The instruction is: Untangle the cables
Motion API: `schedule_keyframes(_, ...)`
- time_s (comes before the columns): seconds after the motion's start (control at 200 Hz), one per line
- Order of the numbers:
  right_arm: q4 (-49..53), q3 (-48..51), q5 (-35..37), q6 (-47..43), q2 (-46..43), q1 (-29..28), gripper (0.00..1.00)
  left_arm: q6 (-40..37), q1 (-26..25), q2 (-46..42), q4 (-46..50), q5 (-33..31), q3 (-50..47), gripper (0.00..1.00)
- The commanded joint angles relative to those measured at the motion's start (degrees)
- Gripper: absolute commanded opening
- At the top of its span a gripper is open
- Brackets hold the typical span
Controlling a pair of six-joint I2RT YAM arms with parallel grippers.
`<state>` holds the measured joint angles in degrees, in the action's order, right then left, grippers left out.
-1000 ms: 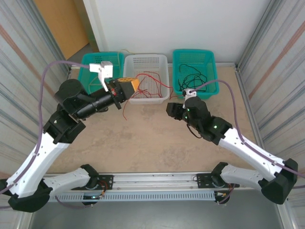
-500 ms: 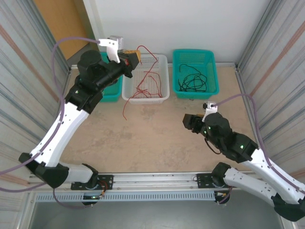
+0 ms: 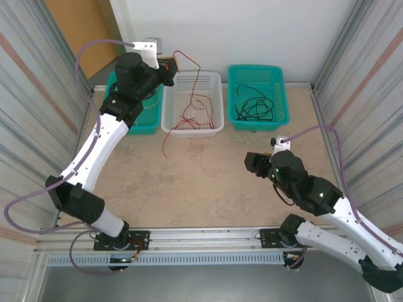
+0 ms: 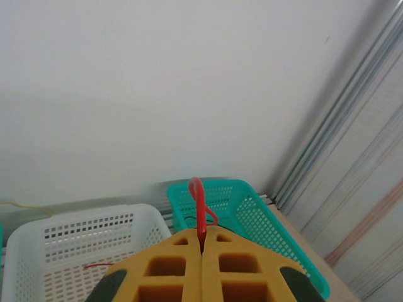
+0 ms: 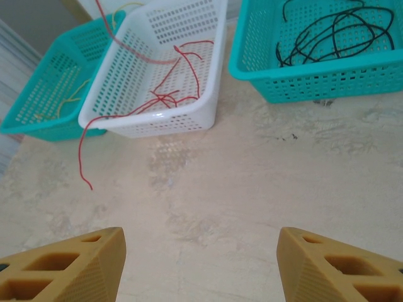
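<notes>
along the white wall, three baskets hold cables on beige table.

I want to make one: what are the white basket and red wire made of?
The white basket looks like moulded plastic, slightly glossy, with rows of holes. The red cable seems a thin wire in smooth coating, as it holds curls; its core is hidden.

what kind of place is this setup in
Likely a robot lab test cell: corrugated metal side walls enclose a table, with a mounting rail and plastic baskets sorting coloured cables.
</notes>
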<state>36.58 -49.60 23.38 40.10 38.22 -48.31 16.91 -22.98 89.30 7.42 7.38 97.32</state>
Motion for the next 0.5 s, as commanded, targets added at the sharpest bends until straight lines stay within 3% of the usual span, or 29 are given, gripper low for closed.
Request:
schedule_keyframes(0.0, 0.76, -1.02, 1.15, 0.95, -1.08, -0.47, 0.64, 0.90, 0.57, 3.13, 0.18, -0.56, 3.18, 0.00)
schedule_keyframes(0.055, 1.18, -1.15, 1.15, 1.12, -1.28, -0.42, 0.64, 0.98, 0.57, 4.48, 0.84, -1.12, 3.23, 0.00)
schedule_keyframes(0.13, 2.11, -1.61, 1.23, 1.14, -1.56, -0.64, 0.63, 1.05, 0.57, 5.17, 1.17, -3.19, 1.89, 0.11)
schedule_keyframes(0.326, 3.57, -1.73, 2.36, 0.92, -3.18, -0.82, 0.64, 2.69, 0.75, 4.91, 2.69, -7.52, -1.00, 0.62)
schedule_keyframes(0.466, 3.37, -2.25, 2.95, -0.11, -3.37, -0.82, 0.65, 3.55, 0.75, 3.57, 5.58, -7.97, -1.20, 0.83)
schedule_keyframes(0.491, 3.25, -2.34, 2.99, -0.44, -3.28, -0.82, 0.65, 3.57, 0.75, 3.02, 5.68, -7.80, -1.66, 0.97)
